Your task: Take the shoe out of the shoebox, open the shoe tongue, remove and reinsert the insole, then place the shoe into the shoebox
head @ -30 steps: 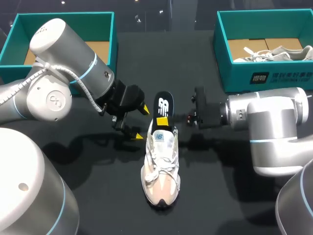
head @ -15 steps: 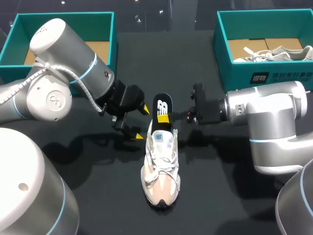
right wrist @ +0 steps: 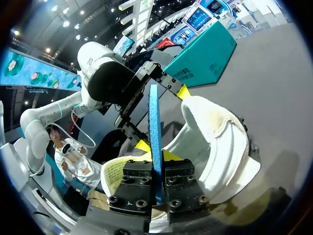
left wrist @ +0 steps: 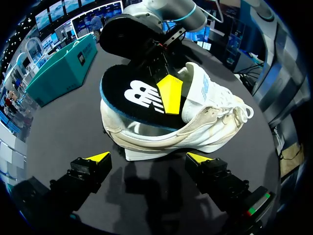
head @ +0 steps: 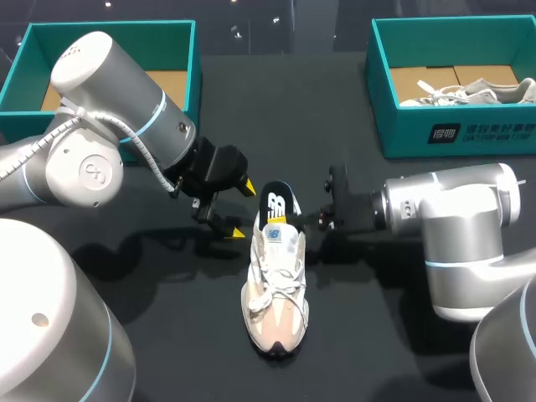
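On the black counter (head: 377,335), right tool (head: 295,219) pinches a flat foam insole (head: 276,203) inside the shoe (head: 275,285); at the insole's nine o'clock, left tool (head: 243,210) gapes wide.

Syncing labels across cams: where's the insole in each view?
Head view: insole mid-table, sticking up out of the heel of the white shoe, between the two arms.
Left wrist view: insole ahead of the open left gripper, over the heel opening, logo showing.
Right wrist view: insole edge-on, a blue strip clamped in the right gripper.
Shared landmark: the white shoe.
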Motion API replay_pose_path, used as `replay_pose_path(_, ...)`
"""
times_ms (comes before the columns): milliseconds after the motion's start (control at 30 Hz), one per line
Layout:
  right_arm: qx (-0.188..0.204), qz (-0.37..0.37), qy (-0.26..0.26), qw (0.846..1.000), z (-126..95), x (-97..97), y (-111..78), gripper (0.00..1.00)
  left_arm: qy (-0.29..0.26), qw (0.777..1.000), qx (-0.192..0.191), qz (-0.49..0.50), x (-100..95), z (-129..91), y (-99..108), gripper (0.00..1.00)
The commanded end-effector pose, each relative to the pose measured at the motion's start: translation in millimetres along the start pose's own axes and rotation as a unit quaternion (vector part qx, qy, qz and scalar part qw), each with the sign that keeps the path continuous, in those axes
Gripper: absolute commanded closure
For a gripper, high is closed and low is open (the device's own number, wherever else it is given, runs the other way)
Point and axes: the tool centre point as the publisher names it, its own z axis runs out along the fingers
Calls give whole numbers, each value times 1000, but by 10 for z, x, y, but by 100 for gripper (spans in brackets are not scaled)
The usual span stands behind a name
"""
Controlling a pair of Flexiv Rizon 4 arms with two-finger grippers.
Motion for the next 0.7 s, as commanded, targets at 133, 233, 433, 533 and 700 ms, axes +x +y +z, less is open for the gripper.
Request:
replay_pose_path(133,-1,-7,-9,1000,-1,70,17,98,0,1000,0,0,-2,12,-1,0)
replay_pose_path(233,1,-14,-11,1000,-14,71,78,60,0,1000,0,0,-2,12,-1,0)
replay_pose_path(433,5,-30,-21,999,-57,64,222,58,0,1000,0,0,-2,12,-1,0)
replay_pose_path(533,8,-33,-24,999,-75,35,278,62,0,1000,0,0,-2,12,-1,0)
replay_pose_path(700,7,-37,-27,999,-112,-2,367,72,0,1000,0,0,-2,12,-1,0)
